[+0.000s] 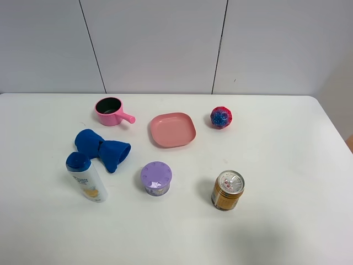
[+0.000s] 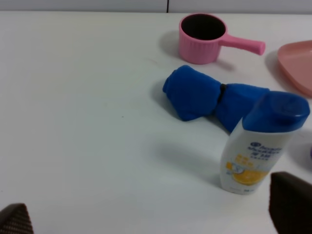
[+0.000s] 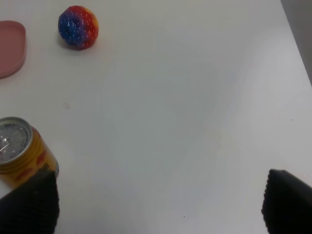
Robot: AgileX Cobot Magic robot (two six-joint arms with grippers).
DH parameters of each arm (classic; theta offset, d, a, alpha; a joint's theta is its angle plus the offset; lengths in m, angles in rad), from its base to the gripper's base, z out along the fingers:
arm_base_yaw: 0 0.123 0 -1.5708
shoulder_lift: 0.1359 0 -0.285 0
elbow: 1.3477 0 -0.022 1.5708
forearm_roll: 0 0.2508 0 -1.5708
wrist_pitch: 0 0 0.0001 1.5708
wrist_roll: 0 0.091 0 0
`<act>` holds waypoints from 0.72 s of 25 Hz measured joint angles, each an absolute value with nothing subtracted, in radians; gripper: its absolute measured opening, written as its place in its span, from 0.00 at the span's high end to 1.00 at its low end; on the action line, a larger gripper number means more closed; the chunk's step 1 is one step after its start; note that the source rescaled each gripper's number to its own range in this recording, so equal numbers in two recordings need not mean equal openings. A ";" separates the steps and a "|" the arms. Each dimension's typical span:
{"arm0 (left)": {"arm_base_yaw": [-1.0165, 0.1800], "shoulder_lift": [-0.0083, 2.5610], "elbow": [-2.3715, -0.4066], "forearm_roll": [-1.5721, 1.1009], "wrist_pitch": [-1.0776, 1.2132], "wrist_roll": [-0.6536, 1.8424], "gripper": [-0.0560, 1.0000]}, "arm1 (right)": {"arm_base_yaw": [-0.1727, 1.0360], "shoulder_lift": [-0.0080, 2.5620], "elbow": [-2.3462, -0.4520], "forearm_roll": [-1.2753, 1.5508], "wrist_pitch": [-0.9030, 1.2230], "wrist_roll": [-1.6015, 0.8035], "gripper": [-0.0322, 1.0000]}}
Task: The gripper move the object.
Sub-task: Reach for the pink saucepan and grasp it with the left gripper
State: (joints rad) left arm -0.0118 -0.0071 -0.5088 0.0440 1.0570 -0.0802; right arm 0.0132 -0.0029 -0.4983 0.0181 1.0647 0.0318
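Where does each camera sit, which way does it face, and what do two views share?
Exterior high: mounted high, looks down on the white table; no robot part shows.
Left wrist: low over the table, faces the small pink toy saucepan; the open left gripper shows finger ends.
Right wrist: low, faces the red-blue speckled ball; the open right gripper likewise.
Shared: both wrist views catch the flat pink square plate.

- On the white bottle [image 2: 252, 157] with the blue cap, I read a dark brand line that looks like "head & shoulders".
- Its smaller print is too blurred for me.
- I can read nothing on the can [image 1: 226, 191].
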 joint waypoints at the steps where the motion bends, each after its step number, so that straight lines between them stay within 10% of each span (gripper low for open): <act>1: -0.012 -0.007 -0.509 0.044 1.057 -0.076 0.01 | 0.013 -0.003 -0.498 0.018 1.065 0.032 0.00; 18: -0.012 0.676 -0.892 -0.043 1.098 0.119 0.01 | 0.013 -0.003 -0.498 0.018 1.065 0.032 0.00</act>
State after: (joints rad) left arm -0.0118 0.6757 -0.8920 -0.0430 1.0983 0.1188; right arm 0.0132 -0.0029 -0.4983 0.0181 1.0647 0.0318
